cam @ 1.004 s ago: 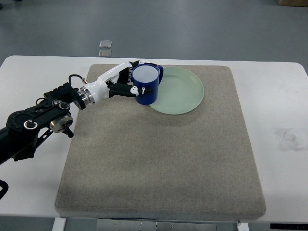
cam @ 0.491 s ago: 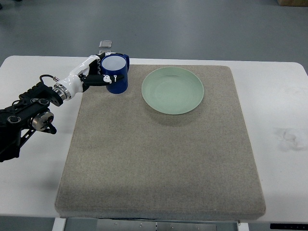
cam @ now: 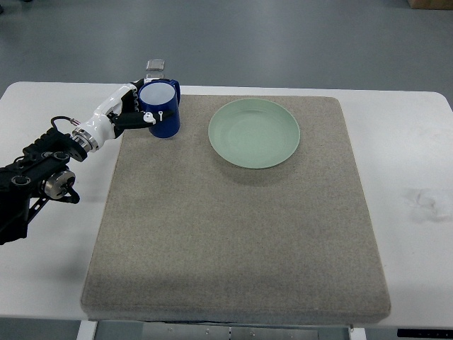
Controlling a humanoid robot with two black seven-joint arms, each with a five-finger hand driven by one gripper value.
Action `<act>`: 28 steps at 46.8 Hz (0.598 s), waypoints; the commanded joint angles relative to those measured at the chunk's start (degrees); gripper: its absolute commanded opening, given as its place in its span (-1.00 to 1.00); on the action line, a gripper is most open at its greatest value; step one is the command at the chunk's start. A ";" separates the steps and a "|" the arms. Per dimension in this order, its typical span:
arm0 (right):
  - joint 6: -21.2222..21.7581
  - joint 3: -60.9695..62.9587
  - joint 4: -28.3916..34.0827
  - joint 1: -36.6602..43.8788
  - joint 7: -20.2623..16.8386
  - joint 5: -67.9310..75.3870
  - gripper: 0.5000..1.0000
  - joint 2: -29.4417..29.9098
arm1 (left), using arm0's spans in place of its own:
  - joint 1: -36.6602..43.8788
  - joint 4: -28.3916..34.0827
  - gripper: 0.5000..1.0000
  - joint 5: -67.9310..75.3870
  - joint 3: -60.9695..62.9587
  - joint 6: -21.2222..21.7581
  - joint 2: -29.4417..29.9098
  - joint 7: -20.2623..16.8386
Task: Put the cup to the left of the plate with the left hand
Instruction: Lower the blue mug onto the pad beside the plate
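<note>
- At the mat's (cam: pixel 233 234) far-left corner, my left hand (cam: pixel 131 110) has its fingers wrapped round the cup (cam: pixel 160 109), clear of the plate (cam: pixel 254 132) to its right.
- Cup: I judge it rigid, glazed, probably slippery and breakable; light, looking empty.
- Hold: round the body, as now; the handle faces away from the hand.
- Whether its base touches the mat, I cannot tell.
- Right hand: out of view.

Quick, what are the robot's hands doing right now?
Left hand: closed around the blue cup, left of the green plate.
Right hand: not in the picture, so it cannot be told.
</note>
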 commanded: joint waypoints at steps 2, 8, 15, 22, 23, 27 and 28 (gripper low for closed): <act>0.00 0.00 -0.01 0.00 0.00 0.00 0.73 0.00 | 0.52 0.81 -0.09 0.63 0.16 0.07 -0.44 -0.33; 0.00 0.00 0.08 0.00 0.00 0.00 0.73 0.00 | 0.96 0.99 -0.09 0.71 0.25 0.07 -1.23 -0.68; 0.00 0.00 -0.01 0.00 0.00 0.00 0.73 0.00 | 1.14 0.99 -0.01 0.71 0.25 0.16 -1.85 -1.30; 0.00 0.00 -0.01 0.00 0.00 0.00 0.73 0.00 | 1.14 0.99 0.27 0.71 0.25 0.51 -2.11 -1.21; 0.00 0.00 -0.01 0.00 0.00 0.00 0.73 0.00 | 1.14 0.99 0.32 0.80 0.25 0.60 -2.11 -1.21; 0.00 0.00 -0.01 0.00 0.00 0.00 0.73 0.00 | 1.22 0.99 0.49 0.80 0.25 2.00 -2.11 -1.21; 0.00 0.00 0.08 0.00 0.00 0.00 0.73 0.00 | 1.23 0.99 0.51 0.71 0.25 2.44 -2.11 -1.21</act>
